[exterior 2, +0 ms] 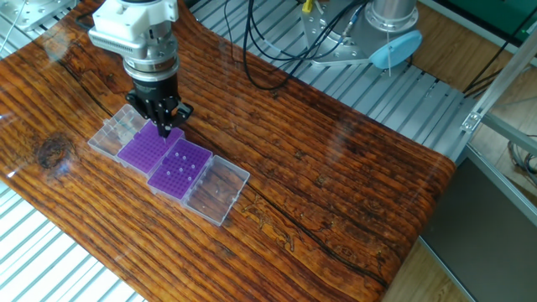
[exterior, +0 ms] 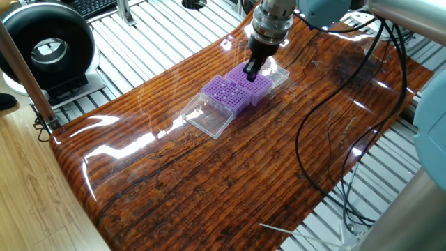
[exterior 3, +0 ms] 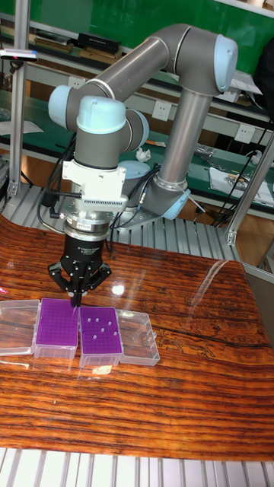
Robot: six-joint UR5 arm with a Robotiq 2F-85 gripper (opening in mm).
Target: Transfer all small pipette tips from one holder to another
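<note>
Your gripper (exterior 2: 166, 127) is hanging right over the purple rack (exterior 2: 146, 148) that looks empty, near the edge it shares with the other rack (exterior 2: 180, 169). Its fingers are pinched narrow; you can't tell if there's a tip between them. The second rack has a few small pipette tips (exterior 2: 182, 169) standing in it. Both sit side by side, touching, on the wooden table (exterior 2: 336, 193), clear lids (exterior 2: 216, 191) flopped open outward.
</note>
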